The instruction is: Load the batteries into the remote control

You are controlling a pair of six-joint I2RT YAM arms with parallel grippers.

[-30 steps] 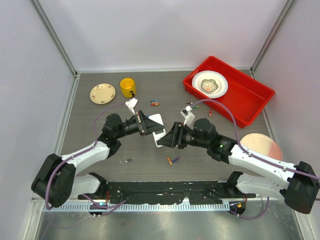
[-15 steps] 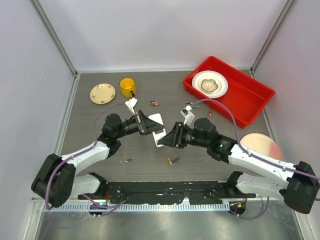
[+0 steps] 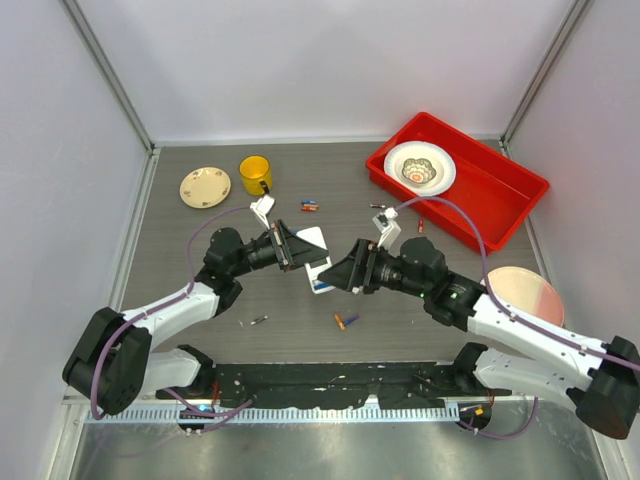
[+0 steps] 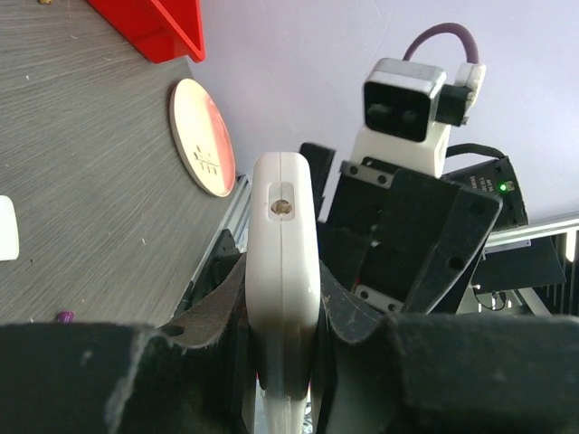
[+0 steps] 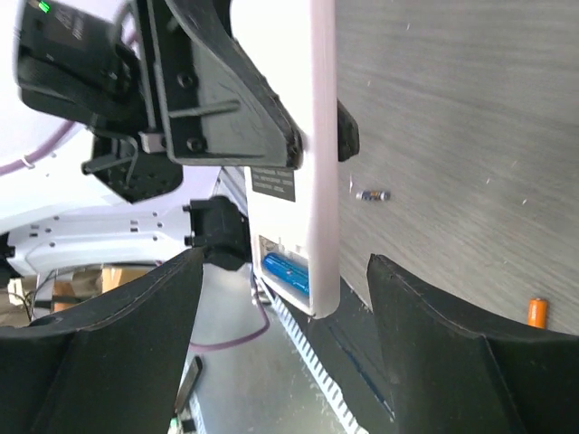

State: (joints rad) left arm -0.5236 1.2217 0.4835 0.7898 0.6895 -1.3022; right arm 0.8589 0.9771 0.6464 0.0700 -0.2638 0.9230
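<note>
The white remote control [image 3: 319,276] is held off the table with my left gripper [image 3: 298,254] shut on it. In the left wrist view the remote control [image 4: 283,235] stands edge-on between the pads. Its open end faces my right gripper [image 3: 338,274], which is open around that end without touching it. The right wrist view shows the remote control [image 5: 294,136] with a blue battery [image 5: 287,272] seated in its compartment, between the spread fingers of the right gripper [image 5: 285,336]. Loose batteries lie on the table [image 3: 344,321] [image 3: 310,207] [image 3: 258,320] [image 5: 371,194].
A small white square piece [image 3: 313,238] lies just beyond the remote. At the back right stands a red tray [image 3: 505,205] holding a white bowl [image 3: 420,167]. A pink plate [image 3: 528,291] lies right, a yellow cup [image 3: 255,174] and cream saucer [image 3: 205,186] back left.
My right gripper's jaws have spread wider and drawn back a little to the right, uncovering the remote's blue end. The left arm and remote have stayed still.
</note>
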